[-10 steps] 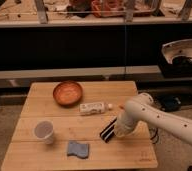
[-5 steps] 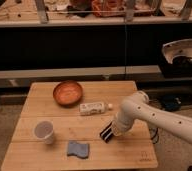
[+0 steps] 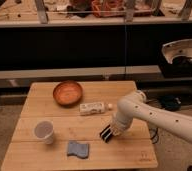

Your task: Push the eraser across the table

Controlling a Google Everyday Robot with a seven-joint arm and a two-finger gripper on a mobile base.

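If pushed off-centre by the gripper (image 3: 112,131), set low beside it with fingers pressed together, the eraser (image 3: 105,135) could be spun toward the blue sponge (image 3: 77,148).

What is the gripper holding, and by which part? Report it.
The eraser appears held. The gripper is nearly shut, low over the table, its tip against the right end of the eraser.
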